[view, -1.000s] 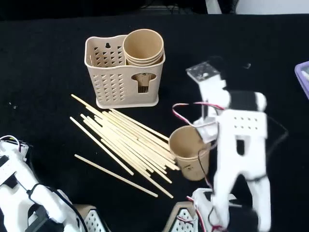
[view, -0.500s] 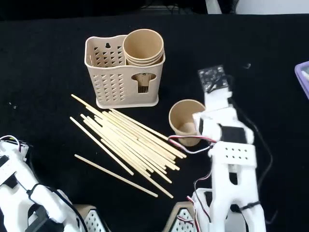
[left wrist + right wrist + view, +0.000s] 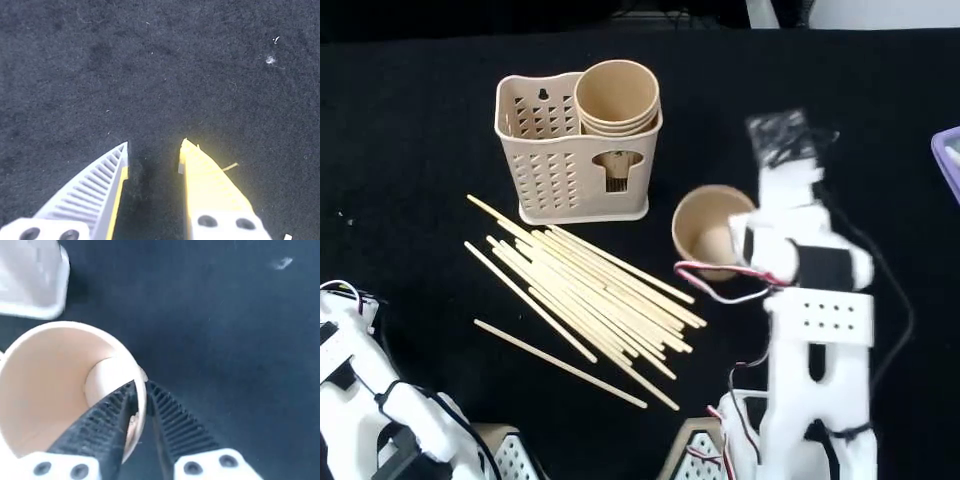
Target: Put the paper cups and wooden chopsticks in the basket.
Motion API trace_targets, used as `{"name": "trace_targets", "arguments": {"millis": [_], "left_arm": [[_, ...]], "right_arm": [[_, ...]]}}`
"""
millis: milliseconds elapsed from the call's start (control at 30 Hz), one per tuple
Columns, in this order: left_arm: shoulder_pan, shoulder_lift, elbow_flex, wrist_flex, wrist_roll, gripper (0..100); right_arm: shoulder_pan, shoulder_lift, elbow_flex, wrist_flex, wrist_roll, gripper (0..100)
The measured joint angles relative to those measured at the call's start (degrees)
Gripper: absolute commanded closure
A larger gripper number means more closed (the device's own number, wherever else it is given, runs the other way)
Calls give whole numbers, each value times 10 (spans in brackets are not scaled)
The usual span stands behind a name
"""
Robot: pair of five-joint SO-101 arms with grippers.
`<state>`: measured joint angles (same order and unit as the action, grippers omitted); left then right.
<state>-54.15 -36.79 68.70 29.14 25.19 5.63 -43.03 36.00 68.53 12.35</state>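
High view: right arm (image 3: 815, 320) stands over the right side of the black desk (image 3: 420, 120), with a paper cup (image 3: 710, 232) at its front end. Cup mouth faces up; it sits just right of the basket (image 3: 570, 165) and apart from it, near the right tips of the chopsticks (image 3: 585, 295). The cup is lifted off the desk.

Right wrist view: right pincer (image 3: 141, 390) is closed narrow on the cup's rim, one finger inside the cup and one outside, wall pinched between. A corner of the basket shows beyond the cup.

The basket stands upright at the back centre, with stacked cups (image 3: 617, 97) nested in its right compartment. The chopsticks lie loose in a fanned pile on the desk in front of the basket, one stick lying apart on the near side.

Left arm (image 3: 360, 400) is at the near left corner. Left pincer (image 3: 152, 155) is partly open, nothing between its fingers, bare desk below. Purple object (image 3: 948, 150) at the far right edge.
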Motion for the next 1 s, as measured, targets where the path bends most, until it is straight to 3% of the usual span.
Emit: {"name": "trace_targets", "arguments": {"millis": [133, 333, 500, 633, 1000], "left_arm": [[0, 0, 0, 0, 0, 830], [0, 0, 0, 0, 0, 830], [0, 0, 0, 0, 0, 830], [0, 0, 0, 0, 0, 830], [0, 0, 0, 0, 0, 830]], "right_arm": [[-20, 0, -173, 74, -65, 988], [-118, -3, -361, 49, -127, 988], [-192, 4, -369, -65, -164, 988], [-207, 68, -365, -140, -168, 988], [-206, 245, -368, -149, -168, 987]]}}
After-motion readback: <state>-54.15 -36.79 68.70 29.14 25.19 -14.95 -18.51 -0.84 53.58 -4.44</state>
